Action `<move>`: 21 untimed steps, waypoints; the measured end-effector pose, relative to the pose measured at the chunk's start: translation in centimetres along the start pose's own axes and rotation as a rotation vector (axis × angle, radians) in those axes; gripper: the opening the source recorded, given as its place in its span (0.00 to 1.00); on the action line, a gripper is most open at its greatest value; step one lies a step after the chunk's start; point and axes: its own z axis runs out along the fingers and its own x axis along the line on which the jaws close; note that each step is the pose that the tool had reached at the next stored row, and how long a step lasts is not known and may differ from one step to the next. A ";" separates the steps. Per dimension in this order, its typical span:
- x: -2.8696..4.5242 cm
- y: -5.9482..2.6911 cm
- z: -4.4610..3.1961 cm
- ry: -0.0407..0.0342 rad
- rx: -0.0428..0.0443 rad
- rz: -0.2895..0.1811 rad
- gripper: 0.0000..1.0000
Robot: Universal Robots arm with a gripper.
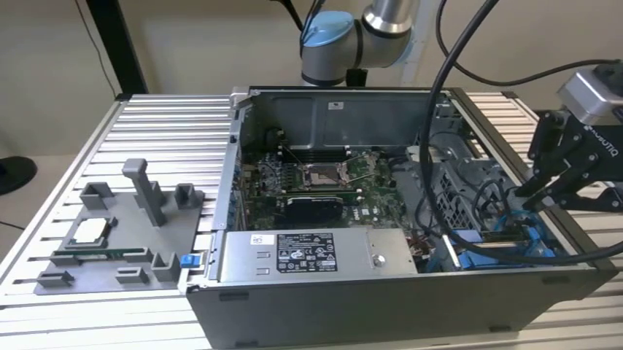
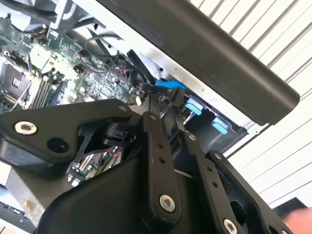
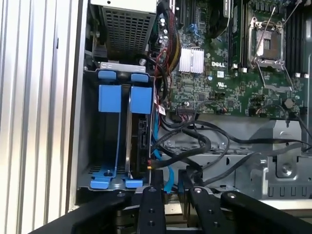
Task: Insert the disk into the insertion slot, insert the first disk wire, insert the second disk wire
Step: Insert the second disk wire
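Gripper (image 3: 168, 178) hangs near disk (image 3: 142, 134) inside the insertion slot (image 3: 91, 146).

**Case mid-table, gripper at three**

In the exterior view, the computer case (image 1: 389, 306) sits on the table (image 1: 165, 124), with a fixture tray (image 1: 107, 240) at its nine o'clock. Inside, the power-supply box (image 1: 302, 255) lies at six, the motherboard (image 1: 322, 182) centre, the insertion slot (image 1: 497, 244) at four, the gripper (image 1: 541, 200) over it.

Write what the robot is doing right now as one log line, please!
disk: seated in insertion slot | gripper: close beside disk, among black cables | computer case: open
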 end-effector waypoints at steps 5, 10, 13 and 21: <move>0.02 -0.90 -0.10 -0.0163 -0.0015 -0.015 1.00; 0.02 -1.51 -0.18 -0.0209 -0.0045 -0.032 1.00; 0.03 -1.65 -0.18 -0.0206 -0.0055 -0.036 1.00; 0.03 -1.75 -0.83 -0.0301 -0.0080 -0.051 1.00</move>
